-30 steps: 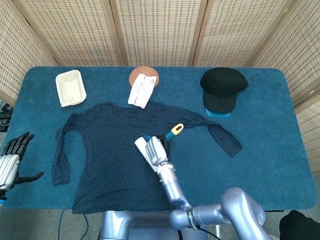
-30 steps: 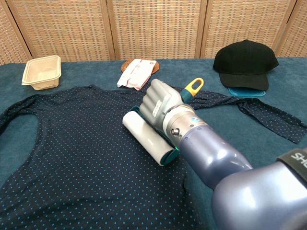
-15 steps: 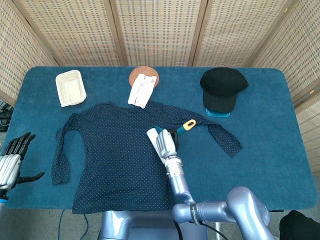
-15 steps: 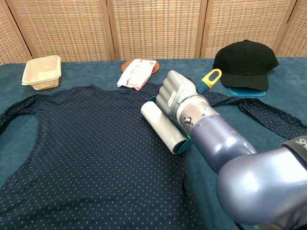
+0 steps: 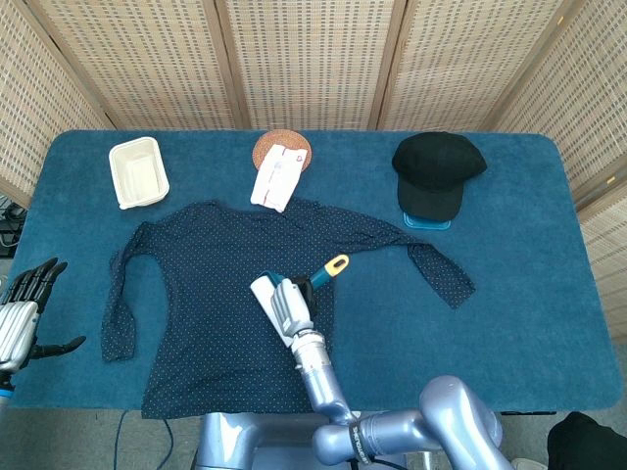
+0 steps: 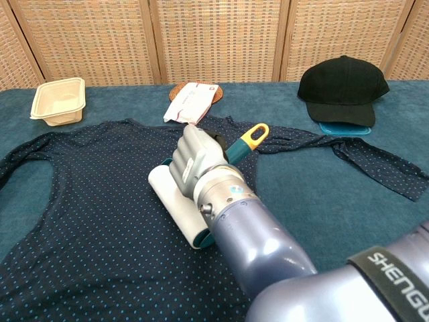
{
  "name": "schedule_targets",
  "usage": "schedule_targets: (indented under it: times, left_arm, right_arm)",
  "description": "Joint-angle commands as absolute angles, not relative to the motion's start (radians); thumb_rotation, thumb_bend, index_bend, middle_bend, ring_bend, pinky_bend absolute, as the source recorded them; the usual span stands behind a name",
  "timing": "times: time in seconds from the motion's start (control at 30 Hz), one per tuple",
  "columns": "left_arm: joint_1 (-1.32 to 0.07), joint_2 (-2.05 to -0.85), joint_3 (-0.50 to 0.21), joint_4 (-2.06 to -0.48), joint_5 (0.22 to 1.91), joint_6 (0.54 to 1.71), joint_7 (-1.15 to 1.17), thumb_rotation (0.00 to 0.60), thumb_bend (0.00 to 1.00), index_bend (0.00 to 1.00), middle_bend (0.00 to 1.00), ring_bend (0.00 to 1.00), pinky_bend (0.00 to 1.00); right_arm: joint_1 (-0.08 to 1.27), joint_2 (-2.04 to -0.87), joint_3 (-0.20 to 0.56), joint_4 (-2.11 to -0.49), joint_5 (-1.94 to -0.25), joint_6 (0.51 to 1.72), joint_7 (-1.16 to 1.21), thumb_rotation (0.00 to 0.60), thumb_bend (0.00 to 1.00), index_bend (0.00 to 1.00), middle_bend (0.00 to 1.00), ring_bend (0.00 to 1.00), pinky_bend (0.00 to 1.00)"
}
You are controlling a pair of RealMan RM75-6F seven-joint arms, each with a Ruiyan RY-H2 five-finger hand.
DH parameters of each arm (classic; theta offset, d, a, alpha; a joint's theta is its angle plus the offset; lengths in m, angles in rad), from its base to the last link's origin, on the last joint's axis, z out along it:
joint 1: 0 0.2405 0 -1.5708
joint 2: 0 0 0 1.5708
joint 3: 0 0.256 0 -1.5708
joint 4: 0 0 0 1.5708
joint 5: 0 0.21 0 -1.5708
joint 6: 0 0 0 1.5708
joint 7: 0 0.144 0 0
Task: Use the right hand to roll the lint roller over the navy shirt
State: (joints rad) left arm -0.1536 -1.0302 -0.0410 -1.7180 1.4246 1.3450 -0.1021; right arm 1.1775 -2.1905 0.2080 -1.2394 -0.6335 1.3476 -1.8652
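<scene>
The navy dotted shirt lies spread flat across the middle of the blue table. My right hand grips the lint roller by its teal handle. The white roll lies on the shirt's middle, and the handle's yellow loop points up and to the right. My left hand hangs off the table's left edge with fingers spread, holding nothing.
A cream tray sits at the back left. A white packet lies on a round woven coaster. A black cap rests on a teal lid at the back right.
My right hand moved the roller right and away over the shirt, then drew it back left and toward me, past its starting place. The left hand stayed still.
</scene>
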Motion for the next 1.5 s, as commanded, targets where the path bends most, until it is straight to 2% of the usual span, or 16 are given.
schedule_targets:
  times: [0.03, 0.23, 0.43, 0.93, 1.03, 1.07, 1.1, 1.13, 1.17, 1.23, 1.27, 1.5]
  left_arm:
    - [-0.153, -1.030, -0.041, -1.717, 1.425, 1.345, -0.104, 0.600, 0.00, 0.00, 0.00, 0.00, 0.00]
    - [-0.153, -1.030, -0.041, -1.715, 1.425, 1.345, -0.107, 0.600, 0.00, 0.00, 0.00, 0.00, 0.00]
    - [-0.152, -1.031, -0.040, -1.715, 1.427, 1.347, -0.106, 0.600, 0.00, 0.00, 0.00, 0.00, 0.00]
    - [-0.153, -1.032, -0.039, -1.720, 1.427, 1.347, -0.097, 0.600, 0.00, 0.00, 0.00, 0.00, 0.00]
    - [-0.152, -1.033, -0.038, -1.722, 1.428, 1.348, -0.093, 0.600, 0.00, 0.00, 0.00, 0.00, 0.00]
    - [-0.152, -1.034, -0.038, -1.722, 1.429, 1.348, -0.091, 0.600, 0.00, 0.00, 0.00, 0.00, 0.00]
    - [-0.153, -1.034, -0.037, -1.723, 1.430, 1.348, -0.089, 0.600, 0.00, 0.00, 0.00, 0.00, 0.00]
    - [-0.153, -1.034, -0.037, -1.724, 1.430, 1.347, -0.088, 0.600, 0.00, 0.00, 0.00, 0.00, 0.00]
    - [-0.153, -1.034, -0.037, -1.724, 1.430, 1.347, -0.088, 0.600, 0.00, 0.00, 0.00, 0.00, 0.00]
    - [-0.153, -1.033, -0.036, -1.724, 1.431, 1.347, -0.089, 0.600, 0.00, 0.00, 0.00, 0.00, 0.00]
    - [-0.152, -1.033, -0.035, -1.725, 1.434, 1.349, -0.091, 0.600, 0.00, 0.00, 0.00, 0.00, 0.00]
    - [-0.145, -1.023, -0.027, -1.732, 1.462, 1.367, -0.107, 0.600, 0.00, 0.00, 0.00, 0.00, 0.00]
  right_arm:
    - [1.188, -2.213, 0.222, -1.244, -0.633, 1.348, -1.877, 0.600, 0.84, 0.73, 1.00, 1.00, 1.00]
    - [1.200, -2.256, 0.254, -1.243, -0.634, 1.339, -1.870, 0.600, 0.84, 0.73, 1.00, 1.00, 1.00]
    - [1.187, -2.258, 0.249, -1.223, -0.636, 1.335, -1.864, 0.600, 0.84, 0.73, 1.00, 1.00, 1.00]
    - [1.102, -2.126, 0.213, -1.218, -0.638, 1.361, -1.857, 0.600, 0.83, 0.72, 1.00, 1.00, 1.00]
    - [1.079, -2.098, 0.216, -1.220, -0.621, 1.358, -1.845, 0.600, 0.81, 0.65, 1.00, 1.00, 1.00]
    - [1.072, -2.088, 0.219, -1.230, -0.618, 1.355, -1.832, 0.600, 0.75, 0.54, 1.00, 1.00, 1.00]
    - [1.067, -2.081, 0.225, -1.240, -0.617, 1.353, -1.818, 0.600, 0.62, 0.38, 1.00, 1.00, 1.00]
    - [1.063, -2.073, 0.228, -1.250, -0.618, 1.350, -1.807, 0.600, 0.50, 0.26, 1.00, 1.00, 1.00]
    - [1.059, -2.063, 0.230, -1.263, -0.624, 1.348, -1.791, 0.600, 0.30, 0.10, 1.00, 1.00, 1.00]
    - [1.052, -2.044, 0.231, -1.284, -0.642, 1.343, -1.756, 0.600, 0.06, 0.00, 1.00, 1.00, 1.00]
    - [1.045, -2.022, 0.231, -1.305, -0.665, 1.336, -1.717, 0.600, 0.00, 0.00, 1.00, 1.00, 1.00]
    - [0.966, -1.857, 0.211, -1.442, -0.769, 1.349, -1.520, 0.600, 0.00, 0.00, 1.00, 1.00, 1.00]
